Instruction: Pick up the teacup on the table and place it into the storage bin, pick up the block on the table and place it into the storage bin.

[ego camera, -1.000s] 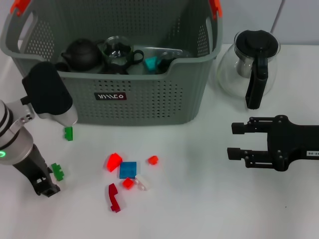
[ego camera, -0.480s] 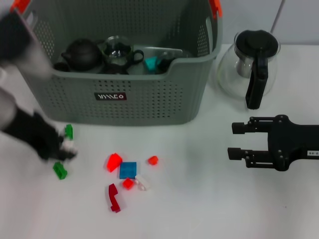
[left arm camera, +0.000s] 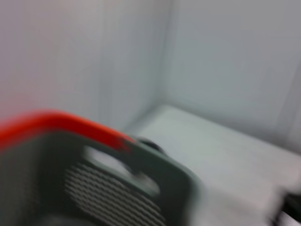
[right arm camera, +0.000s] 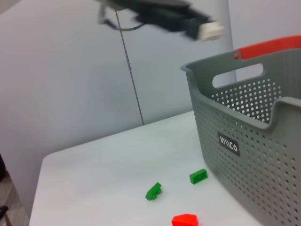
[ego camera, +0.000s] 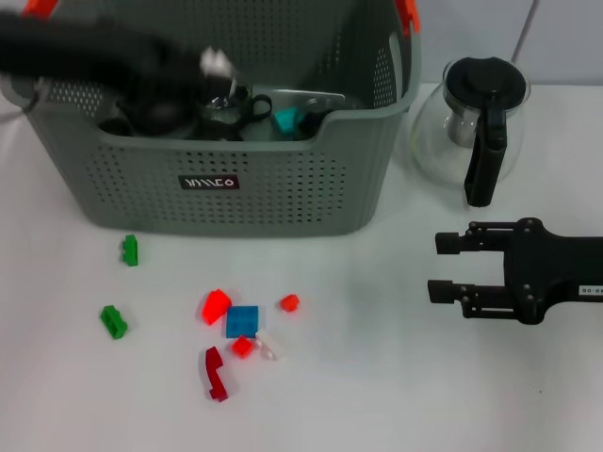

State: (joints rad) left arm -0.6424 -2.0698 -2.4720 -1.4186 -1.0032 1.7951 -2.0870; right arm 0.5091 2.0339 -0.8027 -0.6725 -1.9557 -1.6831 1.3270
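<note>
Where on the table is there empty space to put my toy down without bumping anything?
Bare table lies between the scattered blocks and the right gripper, and along the near edge. It is crowded in front of the storage bin, where blocks lie, and inside the bin. The glass teapot fills the far right corner.

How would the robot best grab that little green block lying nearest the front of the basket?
From straight above, I'd guess. The green block lies flat on the white table, apart from the storage bin, with open table on both long sides. Closing fingers across its narrow width looks safest, since its long axis runs roughly toward and away from the bin.
</note>
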